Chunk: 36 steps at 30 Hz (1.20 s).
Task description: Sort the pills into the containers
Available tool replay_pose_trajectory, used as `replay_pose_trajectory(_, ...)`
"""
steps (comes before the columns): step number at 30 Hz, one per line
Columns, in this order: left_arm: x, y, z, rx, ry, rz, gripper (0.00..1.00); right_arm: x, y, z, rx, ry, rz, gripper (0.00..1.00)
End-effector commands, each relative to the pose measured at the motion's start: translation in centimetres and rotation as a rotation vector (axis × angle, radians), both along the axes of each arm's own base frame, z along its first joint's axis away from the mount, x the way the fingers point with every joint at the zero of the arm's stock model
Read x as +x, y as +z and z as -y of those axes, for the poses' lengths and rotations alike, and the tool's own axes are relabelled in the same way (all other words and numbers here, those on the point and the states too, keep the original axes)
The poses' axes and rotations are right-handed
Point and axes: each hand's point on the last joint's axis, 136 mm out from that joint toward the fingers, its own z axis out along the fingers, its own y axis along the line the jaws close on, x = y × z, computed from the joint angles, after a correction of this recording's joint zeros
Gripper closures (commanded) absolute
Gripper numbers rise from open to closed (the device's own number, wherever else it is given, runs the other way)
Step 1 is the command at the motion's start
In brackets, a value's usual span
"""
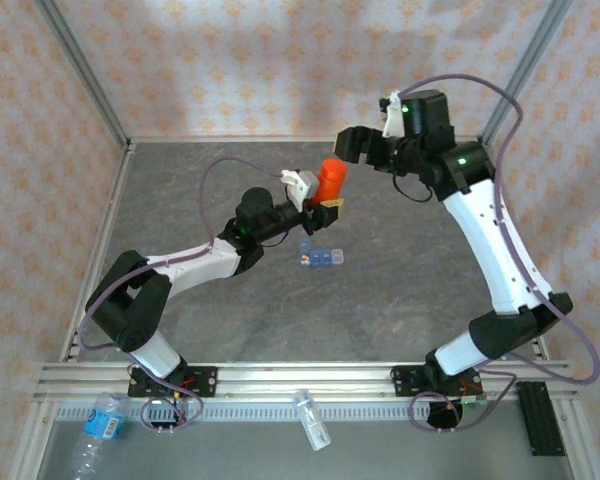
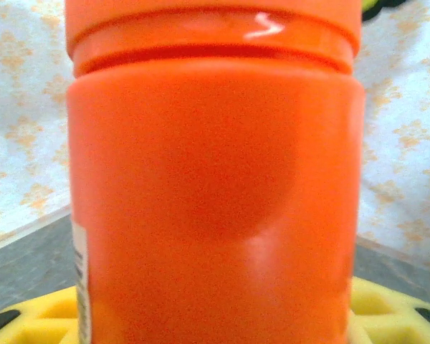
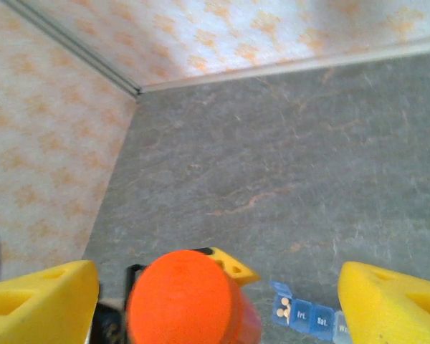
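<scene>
Mid-frame, the jaws of the left arm point(image 1: 195, 262) pinch the orange pill bottle point(image 1: 331, 180) upright, likely steadying it for opening. The jaws of the right arm point(image 1: 500, 240) hang spread over its cap point(image 3: 179, 301). The blue pill box point(image 1: 320, 256) sits on the table point(image 1: 180, 200) just below.

Top camera: above and behind my bases point(image 1: 175, 378), looking down over the whole tabletop point(image 1: 380, 300). Left wrist camera: level, pressed close against the orange vial point(image 2: 215, 201), wall point(image 2: 21, 107) behind. Right wrist camera: high, looking down past my yellow fingers point(image 3: 36, 301) onto that vial's cap and the blue organizer point(image 3: 308, 313). Top view shares both.
</scene>
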Motion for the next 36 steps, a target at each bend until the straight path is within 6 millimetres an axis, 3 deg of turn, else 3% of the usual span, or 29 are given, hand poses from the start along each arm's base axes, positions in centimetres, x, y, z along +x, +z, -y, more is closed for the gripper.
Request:
replay_pose_trajectory(1, -2.0, 3.2, 0.9, -0.121, -0.160, 0.031, 1.00, -2.8, 1.7, -0.5, -0.050, 0.161, 0.048, 0.15)
replay_pose_trajectory(5, -2.8, 3.5, 1.7, -0.176, -0.277, -0.021, 1.00, -3.9, 0.5, -0.9, -0.133, 0.287, 0.020, 0.16)
replay_pose_trajectory(12, -3.1, 2.7, 2.1, -0.166, -0.312, -0.054, 1.00, -4.8, -1.1, -1.7, -0.172, 0.408, -0.024, 0.16)
replay_pose_trajectory(29, -3.3, 2.8, 2.1, -0.146, -0.325, -0.051, 1.00, -3.0, -4.7, -1.2, -0.241, 0.366, -0.105, 0.24)
replay_pose_trajectory(36, -3.3, 3.0, 2.1, -0.147, -0.325, -0.046, 1.00, -3.0, -5.2, -1.3, -0.237, 0.367, -0.122, 0.36)
